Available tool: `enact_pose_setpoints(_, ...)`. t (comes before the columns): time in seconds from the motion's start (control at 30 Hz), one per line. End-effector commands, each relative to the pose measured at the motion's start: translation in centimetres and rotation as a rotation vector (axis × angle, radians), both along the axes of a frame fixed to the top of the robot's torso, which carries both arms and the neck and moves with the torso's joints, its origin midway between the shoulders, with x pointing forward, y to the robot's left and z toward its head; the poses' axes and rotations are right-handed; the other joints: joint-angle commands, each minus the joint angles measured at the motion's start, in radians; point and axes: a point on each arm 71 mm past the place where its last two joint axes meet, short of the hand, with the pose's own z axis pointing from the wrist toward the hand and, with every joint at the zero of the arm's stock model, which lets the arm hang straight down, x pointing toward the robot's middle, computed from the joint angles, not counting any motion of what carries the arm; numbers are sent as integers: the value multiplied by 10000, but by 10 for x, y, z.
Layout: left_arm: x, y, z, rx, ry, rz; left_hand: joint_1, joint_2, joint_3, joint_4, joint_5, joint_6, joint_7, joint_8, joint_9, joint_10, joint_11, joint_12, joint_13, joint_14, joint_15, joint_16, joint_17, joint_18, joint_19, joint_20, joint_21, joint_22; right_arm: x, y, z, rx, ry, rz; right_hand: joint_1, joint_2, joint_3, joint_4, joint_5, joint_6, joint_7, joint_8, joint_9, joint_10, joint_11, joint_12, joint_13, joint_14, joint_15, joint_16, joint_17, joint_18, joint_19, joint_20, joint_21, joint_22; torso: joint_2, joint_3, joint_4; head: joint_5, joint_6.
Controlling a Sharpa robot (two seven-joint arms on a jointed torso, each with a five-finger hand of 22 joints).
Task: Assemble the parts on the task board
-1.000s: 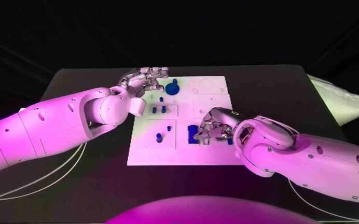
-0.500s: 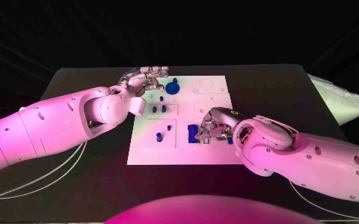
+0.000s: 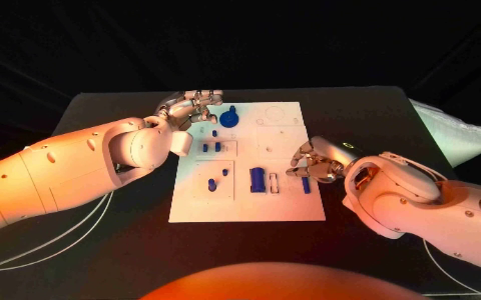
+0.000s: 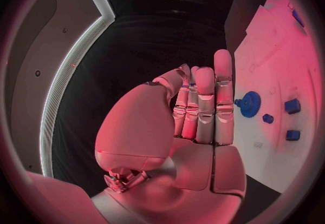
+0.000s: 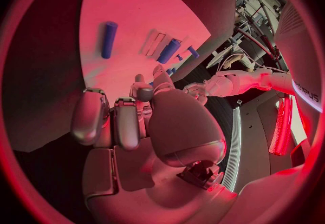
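The white task board point(image 3: 286, 206) lies mid-table. On it are a blue gear point(image 3: 231, 118), small blue pegs point(image 3: 213, 146), a blue block point(image 3: 258, 179) and a thin blue bar point(image 3: 306, 185). My right hand point(image 3: 313, 162) hovers at the board's right edge just above the bar, its fingers curled in with nothing in them. The right wrist view has the bar point(image 5: 108, 39) and the block point(image 5: 169, 50) beyond that hand point(image 5: 135, 121). My left hand point(image 3: 197, 105) stays at the board's far-left corner beside the gear point(image 4: 249, 104), fingers point(image 4: 206, 105) stretched side by side, empty.
An empty narrow slot point(image 3: 272, 183) sits between the block and the bar. Two more blue pieces point(image 3: 213, 184) stand in the near-left panel. Black table point(image 3: 110, 230) surrounds the board, and a pale bundle point(image 3: 449, 137) lies off its right edge.
My right hand has moved right, off the blue block, uncovering the block, the slot and the bar. The left hand has not moved.
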Motion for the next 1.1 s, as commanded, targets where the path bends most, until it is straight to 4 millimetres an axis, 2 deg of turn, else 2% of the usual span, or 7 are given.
enact_pose_setpoints(0.03,-1,-3,1,-104,-72,-214,-1,91,-47,-11,-5,-91,-5,54,-11,-56,18,62,11,-58,6,-24,-11,105,-14,-1,-33,-13,0,-8,0,-246,167,64,32,98,86,9,57,-4,-5,-55,-25,-111,-2,-192,-149,530,81,54,-10,-78,-11,99,2,-36,3,-4,6,-78,28)
enact_pose_setpoints(0.2,-2,-4,2,-123,-79,-246,-1,91,-47,-11,-5,-91,-5,54,-11,-56,18,62,11,-58,6,-24,-11,105,-14,-1,-33,-13,2,-27,-5,-1457,381,-91,-49,101,89,129,-20,295,-61,-80,-48,-263,-35,-615,-481,506,63,-3,-86,-64,-43,103,-32,-88,5,7,4,-138,31)
enact_pose_setpoints(0.37,-2,-4,2,-132,-84,-258,-1,91,-47,-11,-5,-91,-5,54,-11,-56,18,62,11,-58,6,-24,-11,105,-14,-1,-33,-13,2,-31,-14,-1967,564,-83,-150,84,62,240,-61,437,-92,-97,-56,-261,-57,-710,-551,480,46,-81,-202,-56,-70,104,-67,-141,3,3,26,-172,36)
enact_pose_setpoints(0.6,-2,-3,2,-122,-81,-240,-1,91,-47,-11,-5,-91,-5,54,-11,-56,18,62,11,-58,6,-24,-11,105,-14,-1,-33,-13,0,-30,-26,-2339,901,-19,-256,24,10,349,-130,488,-96,-149,-75,-241,-60,-753,-578,473,42,-108,-229,-51,-85,101,-89,-170,5,-5,35,-168,35)
enact_pose_setpoints(0.93,-1,-3,1,-116,-79,-232,-1,91,-47,-11,-5,-91,-5,54,-11,-56,18,62,11,-58,6,-24,-11,105,-14,-1,-33,-13,-1,-24,-32,-2532,960,139,-315,1,-15,418,-157,524,-101,-173,-82,-203,-60,-718,-543,469,41,-127,-249,-49,-91,101,-99,-183,5,-4,26,-128,7)
enact_pose_setpoints(1.1,-1,-3,1,-118,-78,-237,-11,96,-64,-18,-3,-104,-3,65,-13,-86,21,96,27,-74,10,-21,-29,105,-16,3,-45,-16,0,-19,-34,-3001,767,455,55,-50,113,224,-305,597,-139,-214,-89,-176,-102,-721,-527,474,9,-136,-242,-48,-87,80,-103,-173,12,-1,30,-121,-3)
